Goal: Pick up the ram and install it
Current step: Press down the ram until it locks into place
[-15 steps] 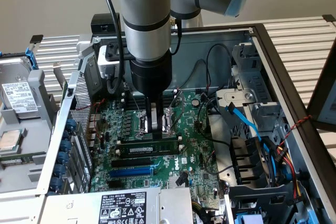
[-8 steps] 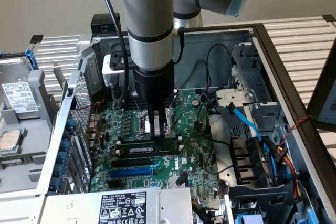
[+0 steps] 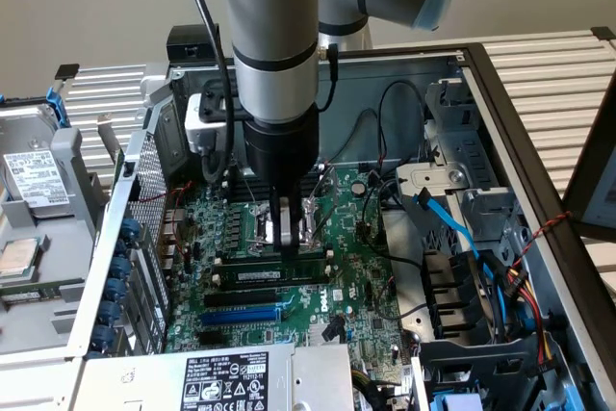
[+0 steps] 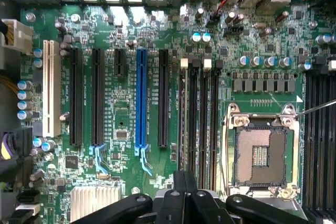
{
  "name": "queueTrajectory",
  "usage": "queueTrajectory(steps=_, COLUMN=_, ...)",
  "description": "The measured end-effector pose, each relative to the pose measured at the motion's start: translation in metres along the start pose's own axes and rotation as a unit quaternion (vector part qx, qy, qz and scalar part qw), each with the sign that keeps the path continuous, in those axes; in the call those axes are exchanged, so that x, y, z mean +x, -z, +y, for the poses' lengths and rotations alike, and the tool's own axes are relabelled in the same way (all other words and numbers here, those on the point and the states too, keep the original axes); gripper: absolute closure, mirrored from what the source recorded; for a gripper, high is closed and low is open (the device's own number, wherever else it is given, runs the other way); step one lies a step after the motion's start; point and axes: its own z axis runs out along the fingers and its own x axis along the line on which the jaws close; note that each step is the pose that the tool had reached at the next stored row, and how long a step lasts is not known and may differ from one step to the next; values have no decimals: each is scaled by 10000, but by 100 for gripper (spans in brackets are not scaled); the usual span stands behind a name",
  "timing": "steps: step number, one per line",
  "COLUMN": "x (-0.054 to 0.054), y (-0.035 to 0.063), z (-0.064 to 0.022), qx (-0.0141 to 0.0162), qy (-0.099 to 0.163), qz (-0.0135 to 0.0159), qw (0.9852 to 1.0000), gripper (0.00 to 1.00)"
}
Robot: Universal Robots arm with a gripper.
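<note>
Though closed, jaws near 1 ram [image 3: 274,274]

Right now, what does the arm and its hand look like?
Grey tubular arm with pale blue joint caps and a black wrist section. A black cable runs down its side to a white box. The hand is black, with slim dark fingers and black linkages.

The closed end effector [image 3: 286,230] hovers near the ram [image 3: 272,275] on the motherboard [image 3: 356,281].

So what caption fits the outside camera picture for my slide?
Robot arm's shut gripper hovering near the ram on the motherboard.
</note>
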Motion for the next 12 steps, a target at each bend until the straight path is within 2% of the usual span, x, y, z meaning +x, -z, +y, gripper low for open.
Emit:
queueTrajectory(steps=7, x=12, y=-12, z=293, qx=-1, qy=-2, qz=1, qw=10000, gripper=90)
queueTrajectory(steps=12, x=14, y=-75, z=305, qx=-1, qy=-1, qz=2, qw=10000, gripper=90)
